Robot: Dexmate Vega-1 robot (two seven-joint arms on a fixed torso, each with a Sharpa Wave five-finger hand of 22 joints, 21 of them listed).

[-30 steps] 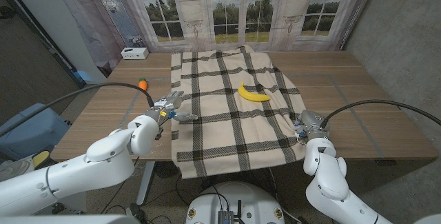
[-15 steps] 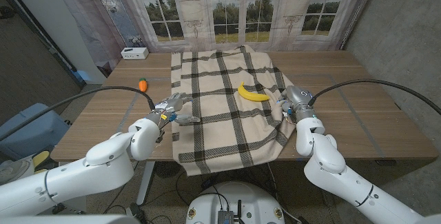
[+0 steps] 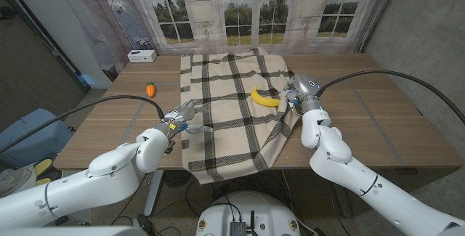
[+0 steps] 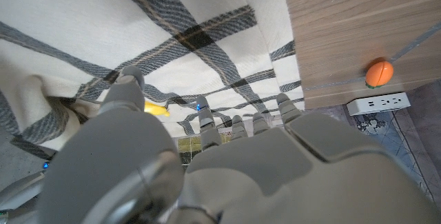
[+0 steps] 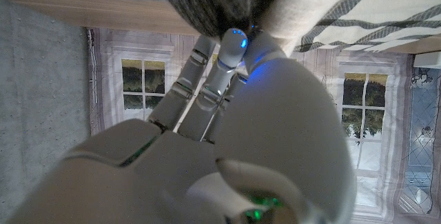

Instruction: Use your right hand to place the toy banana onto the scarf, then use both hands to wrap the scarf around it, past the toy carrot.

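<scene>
**Scarf edge lifted beside the banana**

Spread over the middle of the wooden desk [image 3: 378, 120]: a cream scarf [image 3: 225, 102] with dark plaid bands, near end hanging over the front edge. Lying on its right half, well toward the far side: the yellow toy banana [image 3: 264, 98], curved and mostly uncovered. Gathered and raised just beside the banana: the scarf's right border, bunched in the right hand [image 3: 296, 95], fingers closed on the cloth; seen from the right wrist camera as a dark fold of fabric pinched at the fingertips [image 5: 234, 41]. Pulled inward along that side, so bare desk shows to the right of it.

At the scarf's left border, near the front: the left hand [image 3: 180, 115], fingers spread and reaching onto the cloth. From the left wrist camera, fingers apart over the plaid; whether any cloth is actually pinched, cannot tell.

Left of the scarf, well apart from it on bare wood: the orange toy carrot [image 3: 150, 88] with a green top. Farther back at the desk's left rear corner: a white power strip [image 3: 142, 55].

Behind the desk: a curtain backdrop printed with windows. Open wood on both sides of the scarf, wider on the right.
</scene>
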